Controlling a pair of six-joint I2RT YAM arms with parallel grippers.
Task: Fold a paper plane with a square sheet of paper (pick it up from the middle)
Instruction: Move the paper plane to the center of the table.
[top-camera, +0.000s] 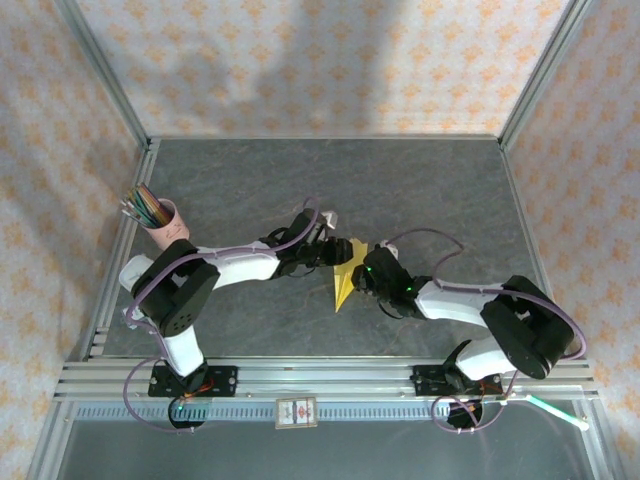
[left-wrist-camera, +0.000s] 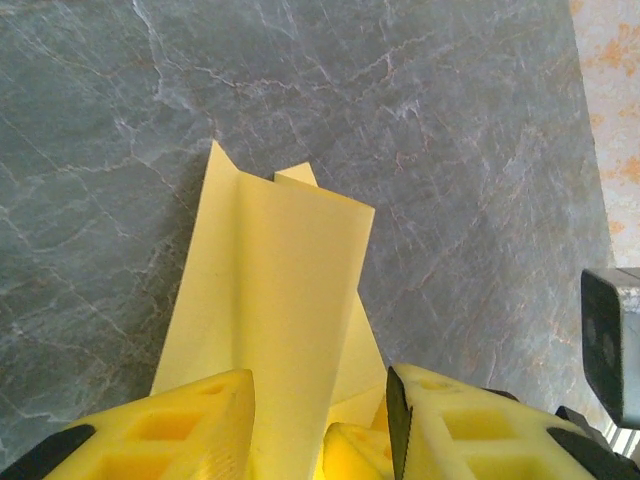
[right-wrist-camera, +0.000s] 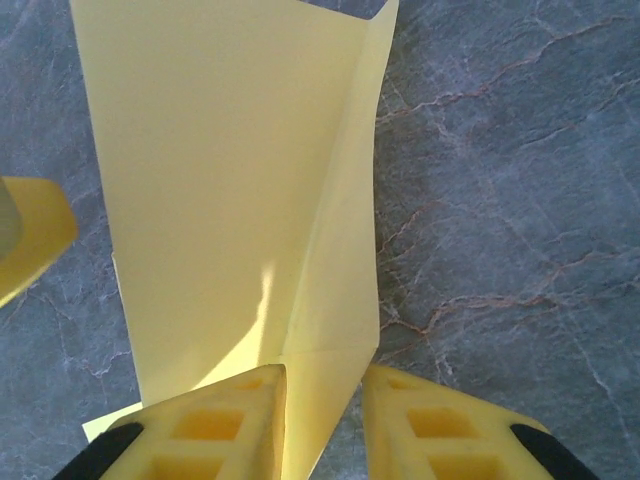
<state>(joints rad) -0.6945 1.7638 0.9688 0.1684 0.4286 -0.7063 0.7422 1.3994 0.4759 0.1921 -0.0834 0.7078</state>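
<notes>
At the left of the top view a pink cup (top-camera: 163, 222) of coloured sticks stands near the edge of the grey table (top-camera: 300, 170). The left arm reaches from its base at the lower left towards the middle of the frame. Its left gripper (top-camera: 322, 248) is at the upper end of the yellow paper (top-camera: 346, 280). The paper is creased into a narrow pointed shape and lies at the centre of the table, with its tip towards the bottom of the frame. Just right of it is the right gripper (top-camera: 363, 272), touching the paper's right side, and its arm runs off to the lower right.

In the left wrist view the paper rises from the bottom centre between the two yellow fingers (left-wrist-camera: 170, 435), which stand parted on either side of it. The left one is against the sheet. I cannot tell whether the pair is pinching it. A dark grey block (left-wrist-camera: 612, 340) sits at the right edge.

In the right wrist view a yellow finger tip (right-wrist-camera: 30, 235) pokes in at the left edge. The paper fills the upper left and centre, and its folded lower edge dips between this gripper's fingers (right-wrist-camera: 200, 435). They are apart, and a sliver of table shows beside the right one, but they are likely gripping the paper.
</notes>
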